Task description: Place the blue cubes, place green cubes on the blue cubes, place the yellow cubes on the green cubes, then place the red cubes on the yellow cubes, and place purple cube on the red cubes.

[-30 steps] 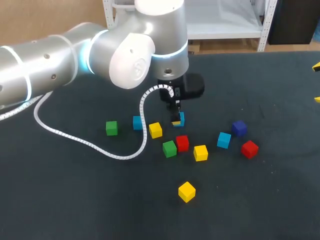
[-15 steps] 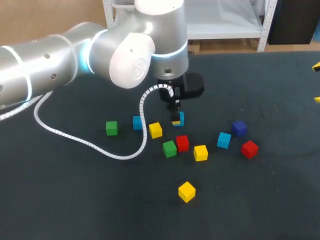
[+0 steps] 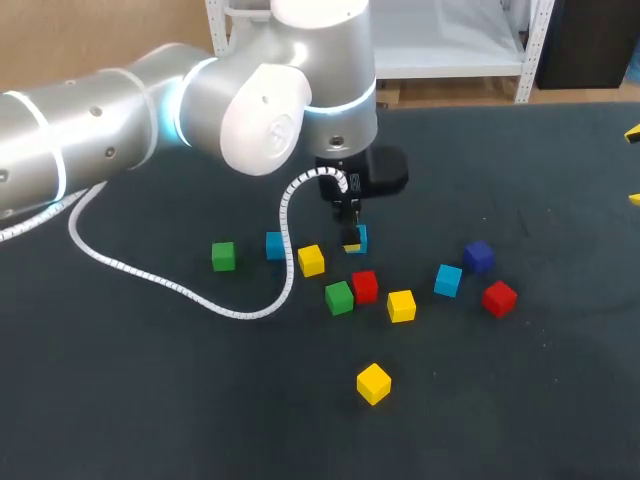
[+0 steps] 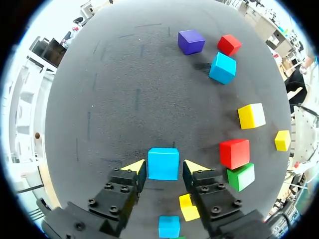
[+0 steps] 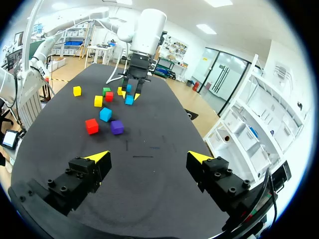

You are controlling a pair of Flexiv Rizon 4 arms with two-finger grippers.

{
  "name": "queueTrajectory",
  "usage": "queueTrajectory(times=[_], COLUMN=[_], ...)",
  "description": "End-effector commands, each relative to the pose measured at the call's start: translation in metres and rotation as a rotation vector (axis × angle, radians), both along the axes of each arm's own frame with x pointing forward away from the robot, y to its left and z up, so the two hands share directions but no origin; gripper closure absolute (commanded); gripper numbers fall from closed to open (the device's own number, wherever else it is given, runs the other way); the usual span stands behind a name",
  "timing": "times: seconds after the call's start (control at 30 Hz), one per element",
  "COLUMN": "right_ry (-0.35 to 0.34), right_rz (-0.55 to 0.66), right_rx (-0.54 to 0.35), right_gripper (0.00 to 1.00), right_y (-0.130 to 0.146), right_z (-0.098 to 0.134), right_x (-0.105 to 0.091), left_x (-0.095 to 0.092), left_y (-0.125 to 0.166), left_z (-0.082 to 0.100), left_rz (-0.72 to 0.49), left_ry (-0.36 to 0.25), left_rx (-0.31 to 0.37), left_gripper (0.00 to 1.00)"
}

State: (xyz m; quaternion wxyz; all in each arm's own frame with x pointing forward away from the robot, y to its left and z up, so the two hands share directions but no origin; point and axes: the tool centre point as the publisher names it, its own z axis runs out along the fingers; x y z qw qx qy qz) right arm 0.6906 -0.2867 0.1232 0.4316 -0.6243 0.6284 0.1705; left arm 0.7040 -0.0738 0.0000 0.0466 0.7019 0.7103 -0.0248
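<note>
The left gripper (image 4: 163,167) straddles a blue cube (image 4: 163,163) on the table (image 4: 124,99), fingers slightly spread, a thin gap either side. The right gripper (image 5: 148,158) hangs wide apart, holding nothing, well away.
</note>
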Motion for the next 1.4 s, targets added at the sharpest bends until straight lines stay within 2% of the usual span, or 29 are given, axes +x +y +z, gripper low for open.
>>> queueTrajectory(times=[0.03, 1.3, 1.33, 1.4], right_ry=[-0.002, -0.002, -0.002, -0.002], right_rz=[-0.001, -0.001, -0.001, -0.001], right_rx=[0.000, 0.000, 0.000, 0.000], right_gripper=[0.00, 0.00, 0.00, 0.00], right_y=[0.0001, 0.0001, 0.0001, 0.0001], right_z=[0.0001, 0.0001, 0.0001, 0.0001], right_x=[-0.0011, -0.0011, -0.0011, -0.0011], left_x=[0.0039, 0.0134, 0.0131, 0.0120], left_y=[-0.0006, 0.0010, 0.0010, 0.0010], left_z=[-0.0007, -0.0032, -0.0030, -0.0021], left_rz=[0.000, 0.006, 0.005, 0.001], left_ry=[0.004, 0.003, 0.006, 0.010], left_rx=[0.004, 0.008, 0.005, 0.000], left_gripper=[0.55, 0.51, 0.49, 0.27])
